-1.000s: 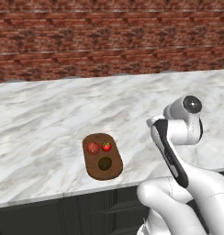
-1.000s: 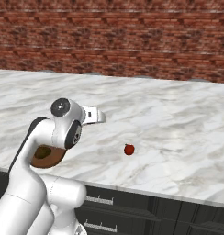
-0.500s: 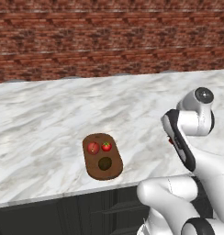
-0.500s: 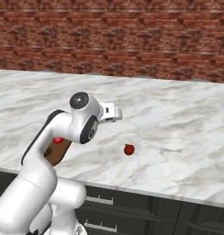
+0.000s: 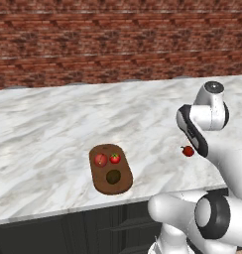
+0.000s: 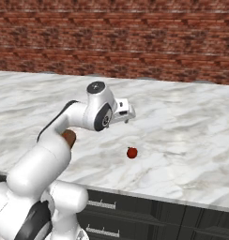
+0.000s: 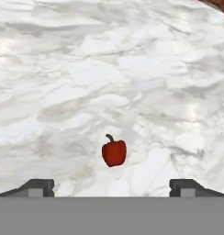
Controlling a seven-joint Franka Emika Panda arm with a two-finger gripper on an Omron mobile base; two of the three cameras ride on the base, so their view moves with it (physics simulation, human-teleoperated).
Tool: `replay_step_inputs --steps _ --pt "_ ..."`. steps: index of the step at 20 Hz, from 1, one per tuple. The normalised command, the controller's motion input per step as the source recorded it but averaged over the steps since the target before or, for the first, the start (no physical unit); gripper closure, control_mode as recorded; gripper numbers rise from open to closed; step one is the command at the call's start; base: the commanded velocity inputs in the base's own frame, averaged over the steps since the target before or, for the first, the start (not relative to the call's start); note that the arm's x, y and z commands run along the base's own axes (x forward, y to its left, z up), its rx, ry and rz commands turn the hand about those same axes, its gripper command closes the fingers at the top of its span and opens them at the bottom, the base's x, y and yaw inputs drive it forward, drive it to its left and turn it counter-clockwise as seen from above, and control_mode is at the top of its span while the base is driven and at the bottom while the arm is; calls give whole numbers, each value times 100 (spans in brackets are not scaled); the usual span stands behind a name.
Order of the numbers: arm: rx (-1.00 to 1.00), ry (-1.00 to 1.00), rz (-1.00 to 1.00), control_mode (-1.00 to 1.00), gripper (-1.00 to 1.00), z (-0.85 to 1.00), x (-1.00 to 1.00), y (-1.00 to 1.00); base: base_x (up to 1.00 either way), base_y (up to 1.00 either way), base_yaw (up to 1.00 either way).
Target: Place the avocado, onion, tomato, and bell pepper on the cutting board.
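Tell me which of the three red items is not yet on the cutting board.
The bell pepper: it lies alone on the marble counter, while the onion and tomato sit on the cutting board.

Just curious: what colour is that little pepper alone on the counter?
Glossy red with a green stem; the bell pepper shows best in the hand view.

The white-and-grey marble counter [image 5: 53,119] bears the cutting board [image 5: 110,169] well off to the gripper's [image 7: 112,186] left and the bell pepper [image 7: 114,152] alone just ahead between its fingertips, apparently lying on its side.
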Motion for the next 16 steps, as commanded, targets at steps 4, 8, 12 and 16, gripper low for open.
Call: replay_step_inputs --steps 4,8,12,16 --pt "0 18 0 -100 -100 -40 12 -26 0 0 0" --pt "0 16 0 -100 -100 -47 1 -18 0 0 0" --pt "0 10 1 -100 -100 -41 12 -5 0 0 0" --pt "0 2 5 -100 -100 -33 22 0 0 0 0"
